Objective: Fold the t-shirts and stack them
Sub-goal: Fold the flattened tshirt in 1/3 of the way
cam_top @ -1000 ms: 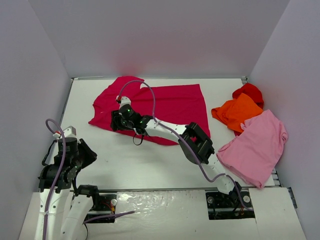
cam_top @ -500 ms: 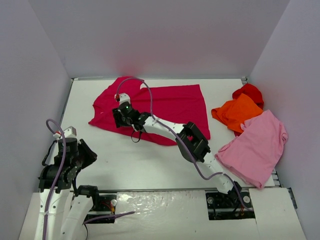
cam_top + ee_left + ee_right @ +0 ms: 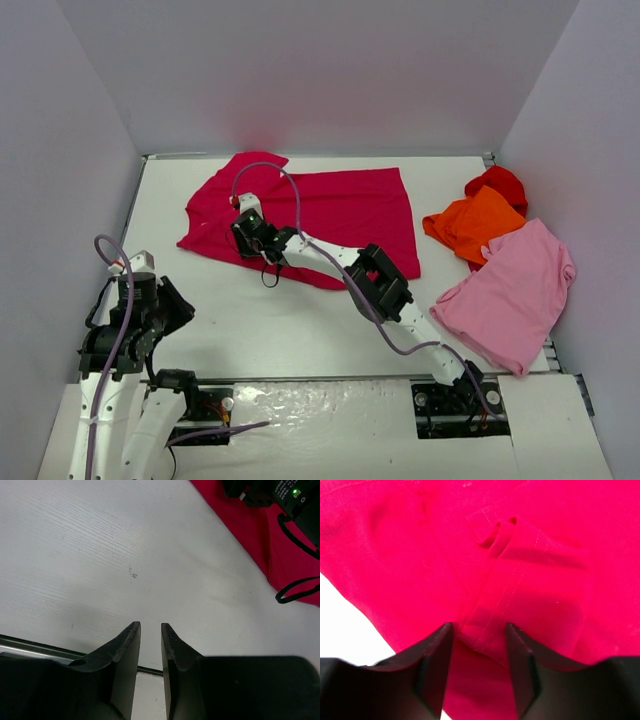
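Now the crimson shirt (image 3: 340,205) lies spread across the upper centre of the top view; soft, limp, light cloth, it will likely sag and slide, so its doubled stitched fold (image 3: 496,592) looks the surest hold; the right gripper (image 3: 477,632) straddles that fold, jaws apart, not clamped; the left gripper (image 3: 150,630), lower left, is narrowly parted and empty; the pink shirt (image 3: 510,295), orange shirt (image 3: 475,225) and red shirt (image 3: 500,183) lie at right.

Bare table (image 3: 290,325) runs across the lower centre of the top view, open for passage between the left arm (image 3: 125,335) at lower left and the right arm (image 3: 385,290). The right arm lies diagonally from lower right to centre, barring the way. The crimson t-shirt (image 3: 350,205) covers the upper centre. The pink t-shirt (image 3: 510,295), orange t-shirt (image 3: 475,225) and red t-shirt (image 3: 497,183) crowd the right edge. Walls (image 3: 320,80) close three sides.
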Controlling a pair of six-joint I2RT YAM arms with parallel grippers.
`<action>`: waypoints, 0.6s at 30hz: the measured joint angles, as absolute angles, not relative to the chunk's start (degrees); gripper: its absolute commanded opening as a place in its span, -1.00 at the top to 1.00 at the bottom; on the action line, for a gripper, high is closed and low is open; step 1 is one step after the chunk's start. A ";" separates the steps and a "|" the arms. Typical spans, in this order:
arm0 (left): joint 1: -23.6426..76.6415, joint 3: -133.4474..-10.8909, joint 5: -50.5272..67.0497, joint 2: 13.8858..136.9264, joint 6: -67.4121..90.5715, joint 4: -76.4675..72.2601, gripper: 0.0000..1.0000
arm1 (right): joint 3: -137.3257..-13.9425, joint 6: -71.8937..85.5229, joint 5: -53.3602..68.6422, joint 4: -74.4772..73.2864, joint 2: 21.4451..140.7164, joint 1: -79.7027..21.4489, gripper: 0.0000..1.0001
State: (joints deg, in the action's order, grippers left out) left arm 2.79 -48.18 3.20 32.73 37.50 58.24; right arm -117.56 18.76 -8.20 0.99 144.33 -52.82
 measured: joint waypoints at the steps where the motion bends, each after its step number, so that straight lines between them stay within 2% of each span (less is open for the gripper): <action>1: 2.79 -48.18 3.20 32.78 37.50 58.22 0.58 | -117.56 18.73 -8.35 0.96 144.33 -52.80 0.26; 6: 2.79 -48.18 3.22 32.91 37.50 58.15 0.58 | -117.56 18.65 -8.58 0.82 144.33 -52.51 0.33; 9: 2.79 -48.18 3.22 32.91 37.50 58.11 0.58 | -117.54 18.53 -8.65 0.77 144.33 -52.49 0.66; 11: 2.79 -48.18 3.23 32.91 37.50 58.08 0.58 | -117.52 18.27 -8.83 0.67 144.33 -52.48 0.99; 18: 2.79 -48.16 3.22 32.91 37.50 58.06 0.58 | -117.06 17.95 -9.28 1.16 144.21 -52.47 1.00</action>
